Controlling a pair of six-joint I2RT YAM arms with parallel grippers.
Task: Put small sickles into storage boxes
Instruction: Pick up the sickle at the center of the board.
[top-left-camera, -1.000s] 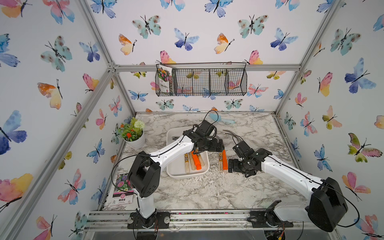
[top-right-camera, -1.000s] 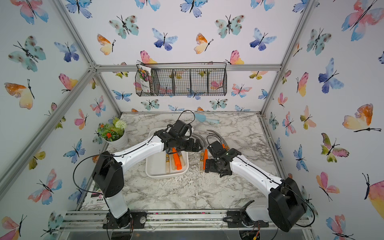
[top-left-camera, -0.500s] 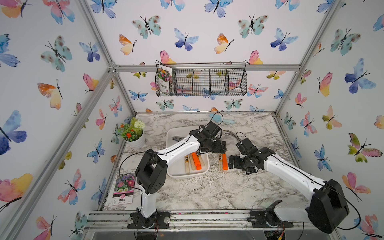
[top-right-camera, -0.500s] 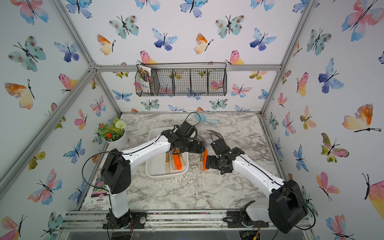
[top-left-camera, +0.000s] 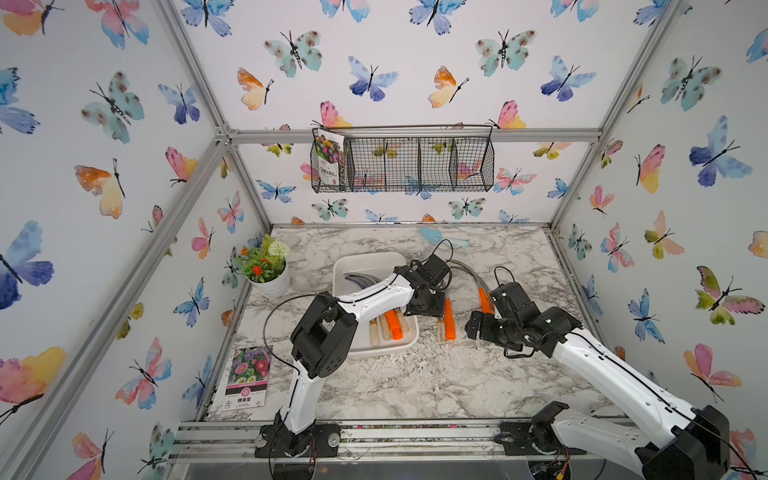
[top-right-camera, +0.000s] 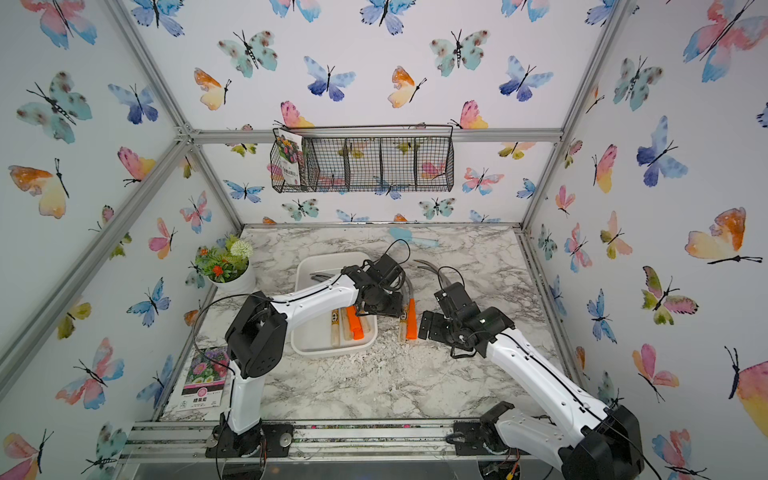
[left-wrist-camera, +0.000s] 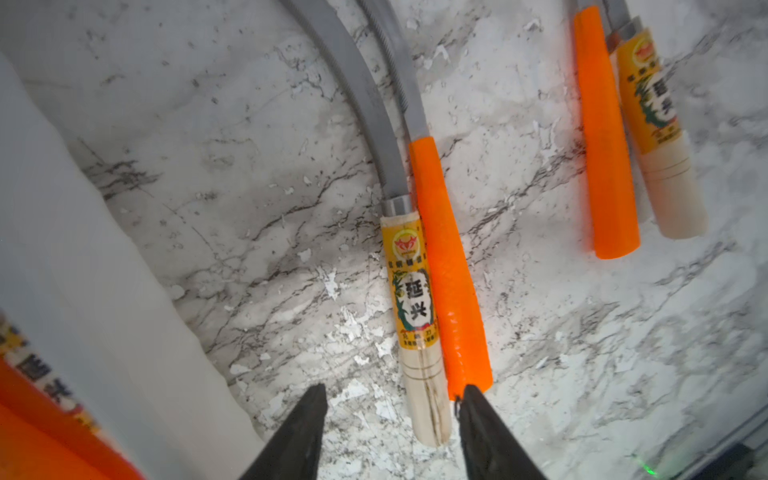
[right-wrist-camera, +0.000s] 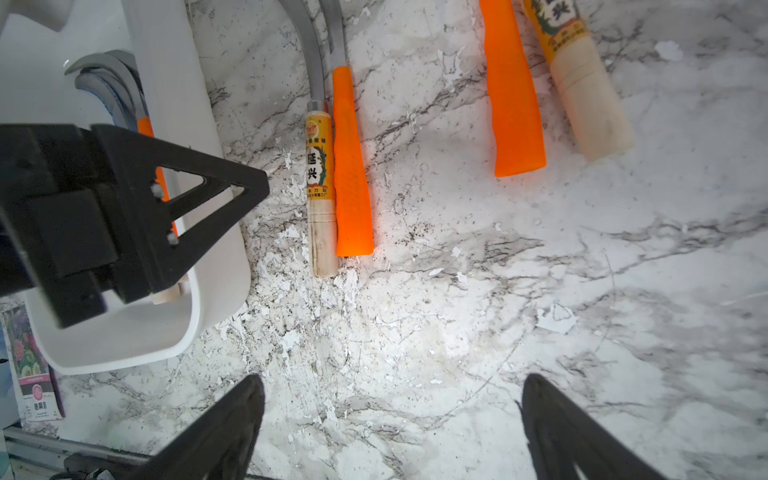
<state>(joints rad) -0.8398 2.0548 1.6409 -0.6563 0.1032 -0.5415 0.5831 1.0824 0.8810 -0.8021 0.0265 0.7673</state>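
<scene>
I am looking down my left gripper (left-wrist-camera: 392, 419) first. Its jaws are standing partly open, straddling the butt end of a wood-handled sickle (left-wrist-camera: 415, 299) that is lying flat on the marble tabletop (left-wrist-camera: 249, 208). One fingertip (left-wrist-camera: 482, 432) is still above the end of an orange-handled sickle (left-wrist-camera: 451, 270) lying tight against the wooden one. The other fingertip is sitting clear of the wood, so nothing is clamped yet. Both grey blades are curving away ahead of the gripper.

The white tray (left-wrist-camera: 104, 291) is sitting just beside this gripper, on the side away from my right arm. Several stored sickles (top-left-camera: 394, 326) are lying in it, handles toward the arm bases and blades toward the back wall.

On the gripper's opposite side, somewhat further off, a second orange sickle (left-wrist-camera: 606, 145) and a second wooden sickle (left-wrist-camera: 660, 124) are lying side by side, touching.

My right gripper (right-wrist-camera: 390, 390) is hanging over bare marble with its jaws spread wide and holding nothing. Both loose pairs are lying ahead of it, apart from its fingertips.

Well beyond both grippers, a pale blue trowel (top-left-camera: 440, 240) is resting near the back wall, and a black wire basket (top-left-camera: 399, 166) is hanging above it.
</scene>
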